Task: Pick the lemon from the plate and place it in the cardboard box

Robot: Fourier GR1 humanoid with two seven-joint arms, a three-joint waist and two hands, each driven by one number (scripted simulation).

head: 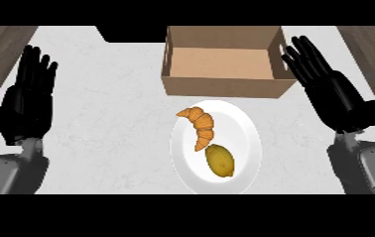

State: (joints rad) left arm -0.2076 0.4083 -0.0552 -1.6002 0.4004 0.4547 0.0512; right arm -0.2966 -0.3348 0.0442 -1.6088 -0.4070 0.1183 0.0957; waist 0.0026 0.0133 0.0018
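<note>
Matt cardboard box (223, 67); smooth white plate (245, 132), perhaps ceramic; pale marbled counter (110, 107).

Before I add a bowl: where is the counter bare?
Bare: white counter between the left hand and white plate. Crowded: orange croissant and yellow lemon fill the plate under the cardboard box.

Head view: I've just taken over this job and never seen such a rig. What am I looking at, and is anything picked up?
You are looking steeply down from the robot's head at a pale counter. The two black shapes are its hands on grey forearms: the left hand at the left edge and the right hand at the right, both open and holding nothing. In the middle lies a white plate with a croissant and, nearer the robot, a lemon. Beyond the plate stands an open cardboard box, with nothing visible inside.
</note>
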